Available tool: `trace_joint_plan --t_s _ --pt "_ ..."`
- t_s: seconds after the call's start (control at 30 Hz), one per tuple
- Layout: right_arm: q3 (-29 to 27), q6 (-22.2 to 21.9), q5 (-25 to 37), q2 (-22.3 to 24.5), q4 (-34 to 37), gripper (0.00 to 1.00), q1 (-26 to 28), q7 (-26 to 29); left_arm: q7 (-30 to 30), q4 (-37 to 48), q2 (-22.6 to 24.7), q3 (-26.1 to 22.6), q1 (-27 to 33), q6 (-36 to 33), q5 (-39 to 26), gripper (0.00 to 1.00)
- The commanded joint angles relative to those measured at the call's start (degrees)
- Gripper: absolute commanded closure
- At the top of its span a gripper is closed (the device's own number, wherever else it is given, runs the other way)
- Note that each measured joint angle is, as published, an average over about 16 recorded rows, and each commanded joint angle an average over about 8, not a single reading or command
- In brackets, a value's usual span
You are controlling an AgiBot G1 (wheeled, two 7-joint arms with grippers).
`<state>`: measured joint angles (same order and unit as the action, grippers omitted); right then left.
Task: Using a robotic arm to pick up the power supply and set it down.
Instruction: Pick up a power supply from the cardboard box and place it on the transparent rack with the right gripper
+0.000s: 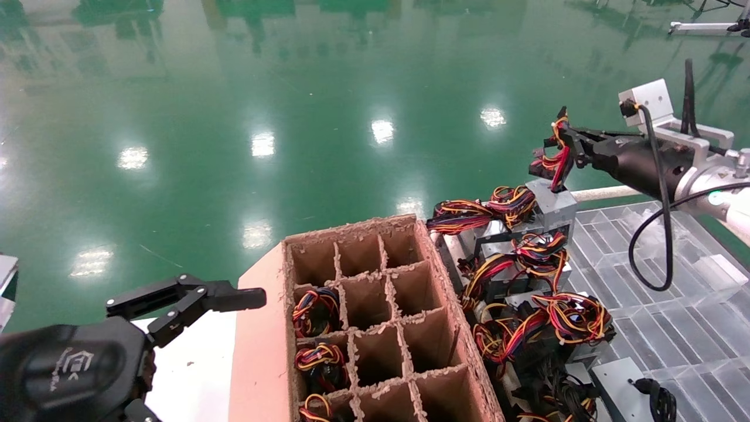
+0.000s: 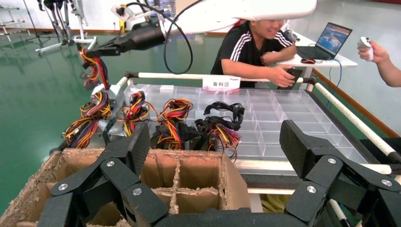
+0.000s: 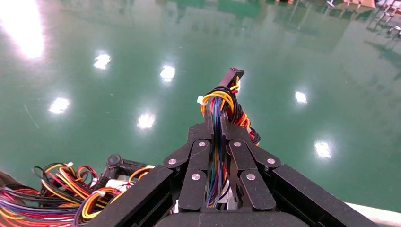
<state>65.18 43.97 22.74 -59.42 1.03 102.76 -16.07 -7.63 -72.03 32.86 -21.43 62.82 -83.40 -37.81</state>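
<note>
Clamped by the right gripper (image 1: 563,153) fingers on its wire bundle, power supply (image 1: 551,206) hanging straight below, seemingly just clear of the heap on the worktop (image 1: 674,328); divided carton (image 1: 375,316) leftward, beside the open-fingered, idle left gripper (image 1: 193,305).

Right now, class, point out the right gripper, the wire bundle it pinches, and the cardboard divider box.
right gripper (image 1: 565,143): head view, between its fingertips.
wire bundle (image 3: 216,142): right wrist view, strands between the fingers.
cardboard divider box (image 1: 261,351): head view, bare outer wall.

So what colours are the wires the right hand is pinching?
Red, yellow, orange, blue and black wires in the right hand; right wrist view shows them best.
</note>
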Motion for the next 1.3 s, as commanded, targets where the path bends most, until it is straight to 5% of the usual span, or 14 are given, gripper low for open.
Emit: trace_joint_plan --t_s 0.03,1.3 --pt "-0.19 -0.52 -0.28 -0.09 0.0 1.0 -0.5 -0.05 0.0 0.0 0.0 0.0 0.0 0.0 0.0 0.0" --pt "-12.62 -4.03 -18.14 -3.96 -1.0 1.0 -9.23 -9.85 0.01 0.0 0.0 -0.01 0.0 0.01 0.01 0.0"
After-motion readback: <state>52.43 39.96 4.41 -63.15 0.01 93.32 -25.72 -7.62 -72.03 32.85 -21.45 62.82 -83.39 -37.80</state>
